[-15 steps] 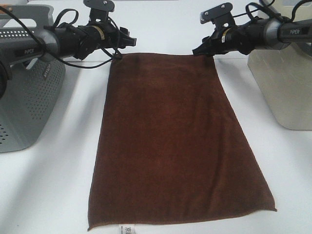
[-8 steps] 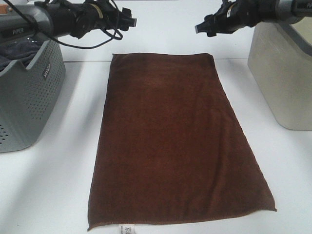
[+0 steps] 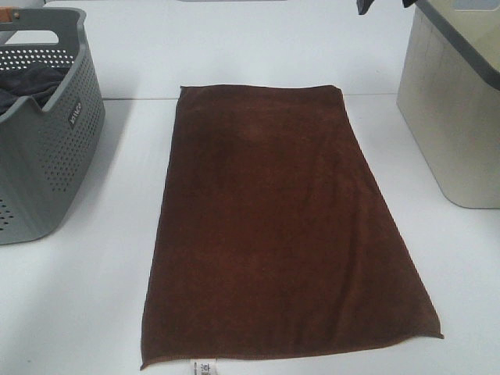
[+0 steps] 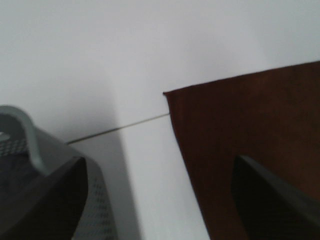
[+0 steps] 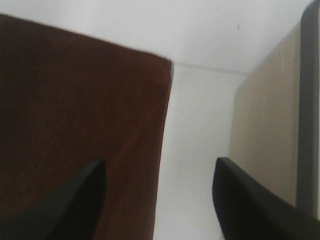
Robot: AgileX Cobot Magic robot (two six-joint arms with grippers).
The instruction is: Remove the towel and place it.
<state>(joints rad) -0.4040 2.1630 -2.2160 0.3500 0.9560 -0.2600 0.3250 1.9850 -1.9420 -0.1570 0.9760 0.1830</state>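
The towel (image 3: 285, 226) is a large dark brown cloth lying flat and spread out in the middle of the white table, its small white label (image 3: 204, 366) at the near short edge. My left gripper (image 4: 160, 200) hangs open high above the towel's far left corner (image 4: 172, 97), holding nothing. Open as well, my right gripper (image 5: 157, 200) hovers over the far right corner (image 5: 162, 65) with nothing between its fingers. In the exterior view only a dark bit of the right arm (image 3: 366, 6) shows at the top edge.
A grey perforated basket (image 3: 55, 156) with a dark grey cloth (image 3: 27, 82) inside stands at the left, also seen as the basket (image 4: 30, 145) in the left wrist view. A beige bin (image 3: 453, 125) stands at the right, close beside the towel's corner (image 5: 270, 125).
Both arms have lifted up and away from the towel's far corners, almost leaving the exterior view. Both sets of jaws opened wider. The towel has not moved.
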